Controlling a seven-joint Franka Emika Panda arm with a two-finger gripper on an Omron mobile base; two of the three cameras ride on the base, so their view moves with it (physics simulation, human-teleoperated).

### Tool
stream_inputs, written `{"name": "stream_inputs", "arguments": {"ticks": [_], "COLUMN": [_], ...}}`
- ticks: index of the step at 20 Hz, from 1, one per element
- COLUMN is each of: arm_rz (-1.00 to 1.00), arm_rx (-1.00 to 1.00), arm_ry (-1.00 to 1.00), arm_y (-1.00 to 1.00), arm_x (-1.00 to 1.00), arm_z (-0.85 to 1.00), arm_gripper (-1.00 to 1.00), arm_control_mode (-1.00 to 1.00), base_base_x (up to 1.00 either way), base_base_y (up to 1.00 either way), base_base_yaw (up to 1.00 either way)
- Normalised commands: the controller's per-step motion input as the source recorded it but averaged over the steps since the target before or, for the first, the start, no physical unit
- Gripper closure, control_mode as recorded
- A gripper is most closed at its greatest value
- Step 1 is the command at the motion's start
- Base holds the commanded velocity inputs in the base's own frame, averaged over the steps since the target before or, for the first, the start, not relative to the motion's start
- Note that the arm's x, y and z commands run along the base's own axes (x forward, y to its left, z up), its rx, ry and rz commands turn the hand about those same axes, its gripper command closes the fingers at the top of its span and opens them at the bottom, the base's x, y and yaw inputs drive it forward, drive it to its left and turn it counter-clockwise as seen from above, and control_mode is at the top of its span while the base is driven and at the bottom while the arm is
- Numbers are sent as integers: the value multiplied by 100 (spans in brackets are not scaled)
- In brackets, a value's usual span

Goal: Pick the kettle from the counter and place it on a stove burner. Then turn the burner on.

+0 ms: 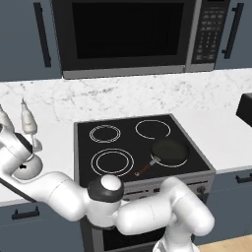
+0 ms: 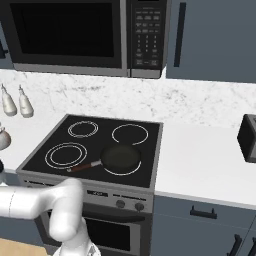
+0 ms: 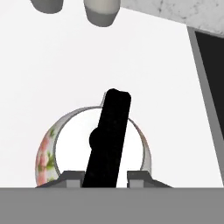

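Kettle (image 3: 65, 144) sits upright on the counter (image 3: 87, 65) left of the stove, two bottles (image 1: 28, 120) behind it. Claw (image 3: 105, 177) hangs directly over it, fingers (image 3: 72, 177) either side of the black arched handle, presumably lined up to pinch it. Narrow gap; contact can't be told. Handle's long axis runs away from the claw; spout hidden. Large double-ring burner (image 1: 112, 162) bare.

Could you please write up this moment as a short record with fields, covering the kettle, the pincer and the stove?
kettle: on the counter left of the stove, handle running between the finger tips; kettle
pincer: straddles the handle from above; grip cannot be judged
large burner: front left, bare
pan: on the front right ring, handle toward the large burner
bottles: two, behind the kettle
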Motion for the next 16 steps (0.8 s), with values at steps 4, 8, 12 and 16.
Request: {"name": "stream_inputs", "arguments": {"ticks": [4, 8, 12, 16], "arm_rz": [0, -7, -19, -24], "arm_rx": [-4, 0, 0, 0], "arm_ry": [-3, -34, -22, -11], "arm_y": [-12, -79, -100, -100], "arm_x": [0, -24, -18, 0], "arm_z": [-17, 24, 20, 3], "arm_gripper": [100, 100, 100, 100], "arm_control_mode": [-100, -100, -100, -100], "base_base_x": [0, 0, 0, 0], "base_base_y": [0, 0, 0, 0], "base_base_yaw": [0, 0, 0, 0]}}
